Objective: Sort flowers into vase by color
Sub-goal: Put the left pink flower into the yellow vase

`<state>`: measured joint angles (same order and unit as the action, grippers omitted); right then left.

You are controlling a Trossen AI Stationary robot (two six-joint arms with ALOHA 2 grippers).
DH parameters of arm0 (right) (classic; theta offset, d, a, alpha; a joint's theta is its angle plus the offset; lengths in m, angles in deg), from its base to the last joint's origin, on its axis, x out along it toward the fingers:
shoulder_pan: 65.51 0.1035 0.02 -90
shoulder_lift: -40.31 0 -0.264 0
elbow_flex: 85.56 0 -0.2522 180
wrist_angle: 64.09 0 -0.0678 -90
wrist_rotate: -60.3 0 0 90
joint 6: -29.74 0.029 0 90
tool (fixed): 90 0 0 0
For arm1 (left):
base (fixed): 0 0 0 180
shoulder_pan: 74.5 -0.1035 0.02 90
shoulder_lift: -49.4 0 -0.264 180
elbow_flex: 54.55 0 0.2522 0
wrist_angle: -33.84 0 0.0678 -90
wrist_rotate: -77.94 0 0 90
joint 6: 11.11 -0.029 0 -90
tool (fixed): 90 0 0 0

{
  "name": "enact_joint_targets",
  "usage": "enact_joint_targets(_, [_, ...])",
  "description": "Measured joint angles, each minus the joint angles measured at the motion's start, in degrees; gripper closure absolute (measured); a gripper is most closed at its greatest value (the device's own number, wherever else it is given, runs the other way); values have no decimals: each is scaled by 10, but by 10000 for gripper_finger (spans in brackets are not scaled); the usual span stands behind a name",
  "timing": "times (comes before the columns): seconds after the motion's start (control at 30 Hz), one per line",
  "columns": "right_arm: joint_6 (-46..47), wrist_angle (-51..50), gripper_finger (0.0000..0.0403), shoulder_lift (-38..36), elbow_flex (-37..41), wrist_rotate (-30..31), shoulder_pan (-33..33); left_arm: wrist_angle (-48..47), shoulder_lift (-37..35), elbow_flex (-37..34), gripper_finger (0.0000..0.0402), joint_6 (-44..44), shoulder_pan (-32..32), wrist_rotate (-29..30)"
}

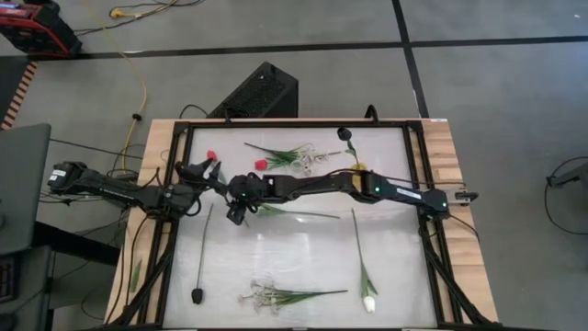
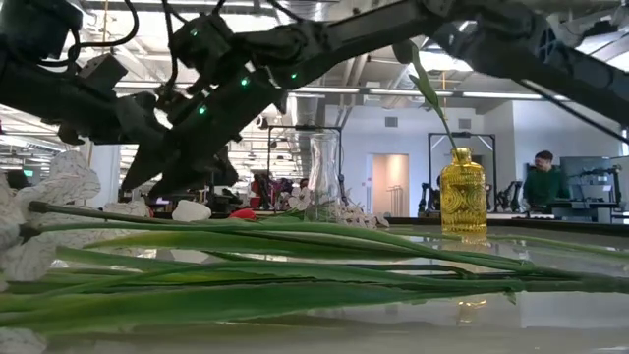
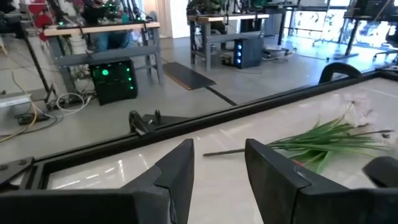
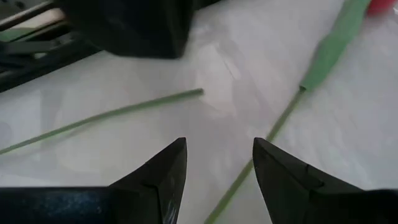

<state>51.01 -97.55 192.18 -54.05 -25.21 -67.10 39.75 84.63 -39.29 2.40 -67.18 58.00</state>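
Both grippers are open and hold nothing. My right gripper (image 1: 237,217) (image 4: 217,144) reaches across to the table's left half and hovers low over a green stem (image 4: 231,190) that passes below the gap between its fingers and leads to a red tulip (image 1: 211,154) (image 4: 382,5). My left gripper (image 1: 195,170) (image 3: 217,148) is beside that tulip. A second red tulip (image 1: 260,164) and a white sprig (image 1: 312,158) (image 3: 357,109) lie at the far side. A dark-bloomed flower (image 1: 197,294), a white sprig (image 1: 266,296) and a white tulip (image 1: 367,302) lie flat near the near edge.
A yellow vase (image 1: 358,168) (image 2: 463,202) holds one dark bloom (image 1: 342,134). A clear vase (image 2: 322,177) stands behind the flowers. Another leafy stem (image 1: 299,214) lies mid-table, under the right arm. The dark flower's stem end (image 4: 199,93) lies close to the right gripper. A black frame (image 1: 418,184) borders the table.
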Motion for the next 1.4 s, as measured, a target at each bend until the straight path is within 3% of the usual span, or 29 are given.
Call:
enact_joint_targets(0.3, [14,2,204,41,-1,7,-2,-13,0,0,269,-6,0,-2])
enact_joint_targets(0.43, [12,-16,224,47,-2,47,5,-13,0,0,269,-6,0,-2])
enact_joint_targets(0.6, [-7,-49,286,52,-3,76,10,-14,0,0,269,-8,0,-2])
enact_joint_targets(0.8, [-8,-64,386,47,-5,45,8,-14,0,0,269,-8,0,-1])
enact_joint_targets(1.1, [27,-136,387,-17,4,-5,-34,-22,0,0,269,-6,0,-21])
enact_joint_targets(1.4, [37,-290,387,-81,2,-3,-50,-23,0,0,269,-9,0,-31])
